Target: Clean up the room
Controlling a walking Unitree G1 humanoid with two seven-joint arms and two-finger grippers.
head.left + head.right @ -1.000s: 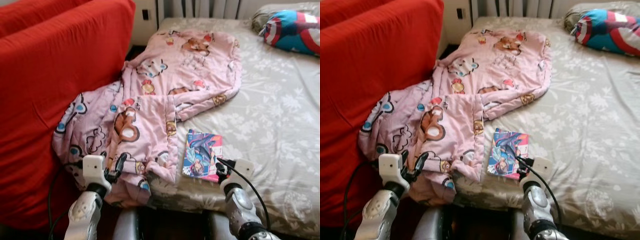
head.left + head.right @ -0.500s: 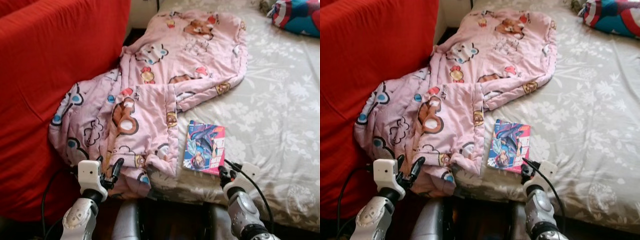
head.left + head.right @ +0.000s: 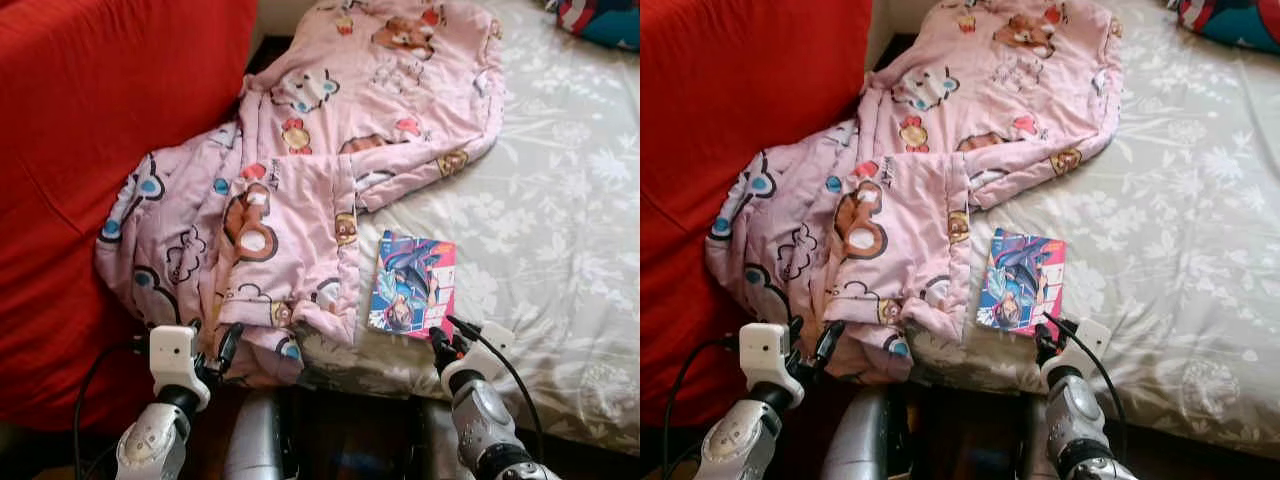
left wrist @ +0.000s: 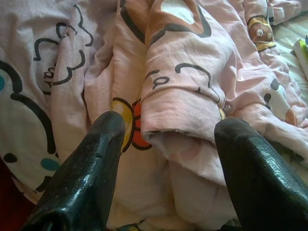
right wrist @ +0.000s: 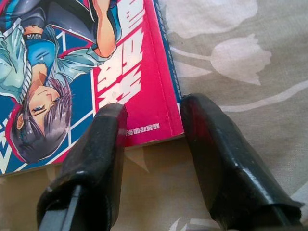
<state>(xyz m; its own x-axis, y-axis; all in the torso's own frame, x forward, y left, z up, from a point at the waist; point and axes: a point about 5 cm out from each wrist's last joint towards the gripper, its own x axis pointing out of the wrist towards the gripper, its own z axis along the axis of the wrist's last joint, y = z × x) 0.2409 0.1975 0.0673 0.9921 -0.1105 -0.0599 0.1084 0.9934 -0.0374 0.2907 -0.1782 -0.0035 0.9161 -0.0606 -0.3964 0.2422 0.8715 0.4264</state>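
Comic book point(image 3: 412, 286) lying flat near the bed's point(image 3: 560, 230) near edge, at the pink blanket's point(image 3: 300, 180) 3 o'clock. Over the last second the right gripper point(image 5: 149, 139), fingers apart, is closing on the book's corner, suggesting a pickup. Left gripper point(image 4: 163, 154), open, is facing the blanket's overhanging fold. Bare sheet lies toward 3 o'clock; red sofa point(image 3: 90, 150) crowds 9 o'clock.

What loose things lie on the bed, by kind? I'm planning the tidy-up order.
Blanket: 1, pink cartoon-print blanket, partly hanging off the bed's edge
Book: 1, comic book, flat on the sheet
Pillow: 2, red-and-blue pillow and grey-green patterned pillow, at the far corner
Total: 4
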